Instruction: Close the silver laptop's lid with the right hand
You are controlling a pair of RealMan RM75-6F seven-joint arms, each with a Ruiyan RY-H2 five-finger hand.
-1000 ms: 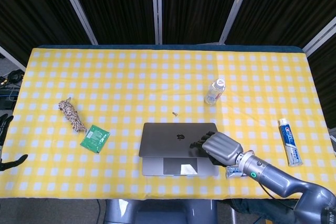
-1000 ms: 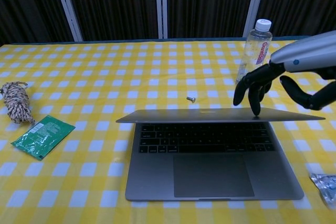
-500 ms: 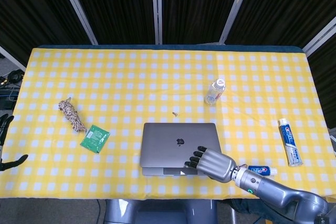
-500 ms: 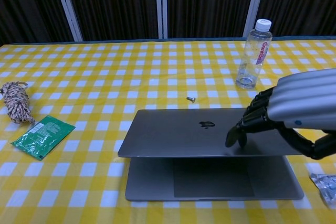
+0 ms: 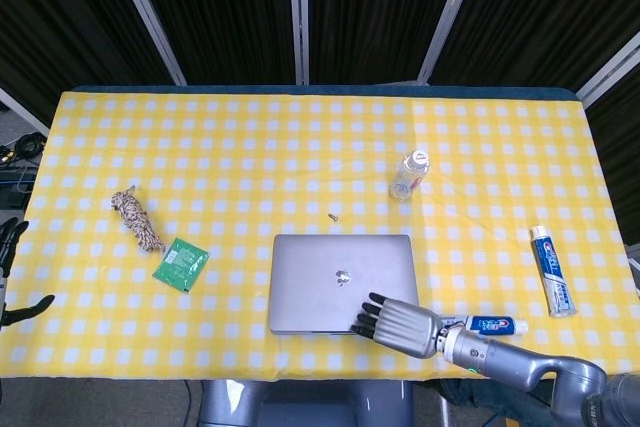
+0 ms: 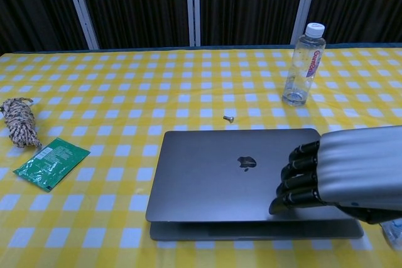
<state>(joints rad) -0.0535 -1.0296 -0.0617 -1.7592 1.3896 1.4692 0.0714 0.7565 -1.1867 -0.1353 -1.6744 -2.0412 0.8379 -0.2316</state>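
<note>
The silver laptop [image 5: 340, 282] [image 6: 232, 167] lies near the table's front edge with its lid almost flat, a thin gap left along the front. My right hand [image 5: 398, 324] [image 6: 342, 177] presses on the lid's front right part with fingers extended and nothing held. My left hand [image 5: 10, 277] shows only at the far left edge of the head view, off the table, its fingers apart and empty.
A water bottle [image 5: 410, 174] [image 6: 303, 64] stands behind the laptop to the right. A small screw [image 5: 334, 216] [image 6: 229, 118] lies just behind the lid. A rope bundle [image 5: 137, 219] and green packet [image 5: 181, 263] lie left. Toothpaste tubes [image 5: 551, 269] [image 5: 492, 325] lie right.
The lid has dropped from half open to nearly flat. My right hand has followed it down and toward the front edge, staying on the lid.
</note>
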